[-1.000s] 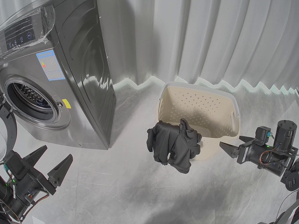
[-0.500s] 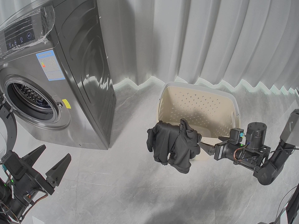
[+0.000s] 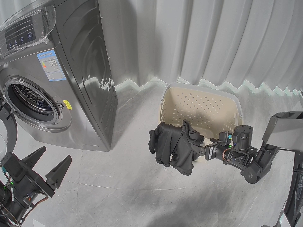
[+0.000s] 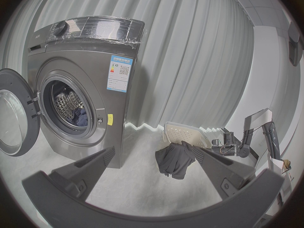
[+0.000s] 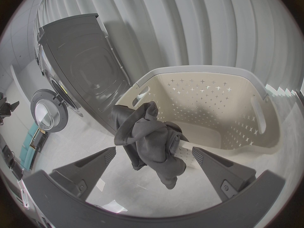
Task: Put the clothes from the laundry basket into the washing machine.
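A dark garment [image 3: 174, 148] hangs crumpled over the front rim of a cream laundry basket [image 3: 202, 89], just below the centre of the head view, with most of the cloth spilling down the outside towards the pale floor [image 3: 126, 186]. Seen from the right wrist, the garment [image 5: 148, 140] bunches on the near edge of the star-punched basket [image 5: 205, 69].

The right gripper [image 3: 199, 146] reaches in slanting downward from the lower right of the head view, its fingers spread and its tip at the cloth's right edge; whether it touches the fabric cannot be told. In the right wrist view the gripper [image 5: 153, 151] has the bundle showing between its parted fingers, nothing pinched.

The grey washing machine [image 3: 82, 63] fills the upper left of the head view, well apart from the basket, its round door [image 3: 6, 126] swung open at the left edge. From the left wrist the machine [image 4: 95, 64] shows a blue cloth [image 4: 80, 117] lying in the drum.

The left gripper [image 3: 55, 153] hangs in the lower left corner, fingers spread wide and empty, low before the machine. White pleated curtains [image 3: 205, 32] close off the background.
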Tool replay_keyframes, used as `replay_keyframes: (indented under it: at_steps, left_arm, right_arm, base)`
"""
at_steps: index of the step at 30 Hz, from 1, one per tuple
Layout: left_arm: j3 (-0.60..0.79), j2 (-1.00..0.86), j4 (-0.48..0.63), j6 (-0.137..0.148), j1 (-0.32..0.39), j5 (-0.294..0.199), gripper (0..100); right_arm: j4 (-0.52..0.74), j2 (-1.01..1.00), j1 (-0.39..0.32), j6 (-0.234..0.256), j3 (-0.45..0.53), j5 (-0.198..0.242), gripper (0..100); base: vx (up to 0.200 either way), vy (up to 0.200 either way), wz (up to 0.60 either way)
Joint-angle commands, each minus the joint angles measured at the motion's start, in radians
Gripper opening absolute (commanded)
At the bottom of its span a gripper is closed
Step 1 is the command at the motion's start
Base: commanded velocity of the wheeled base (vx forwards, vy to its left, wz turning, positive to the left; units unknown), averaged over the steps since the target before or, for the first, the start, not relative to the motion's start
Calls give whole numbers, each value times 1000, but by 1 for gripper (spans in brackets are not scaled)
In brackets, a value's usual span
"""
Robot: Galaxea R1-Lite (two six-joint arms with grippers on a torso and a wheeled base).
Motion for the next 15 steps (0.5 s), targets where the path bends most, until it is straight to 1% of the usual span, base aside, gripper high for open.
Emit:
replay_keyframes:
  at_steps: [1,5,6,9,12,15]
  left_arm:
    - [-1,5,0,-1,0,0,100]
    - [1,5,0,-1,-2,0,100]
    - [1,5,0,-1,-2,0,100]
    - [2,3,0,-2,-2,-1,100]
    - [1,3,0,-2,0,-1,100]
    - [1,3,0,-2,0,-1,100]
  right_arm:
    - [-6,88,-7,-9,-77,7,100]
    - [7,112,-30,-20,-142,27,100]
    - [7,112,-30,-20,-142,27,100]
    - [7,147,-44,-21,-194,32,100]
    - [8,164,-45,-20,-217,47,100]
    - [7,169,-44,-20,-232,50,100]
  base:
    - [0,0,0]
    - [0,0,0]
    - [0,0,0]
    - [0,0,0]
    - [0,0,0]
    - [0,0,0]
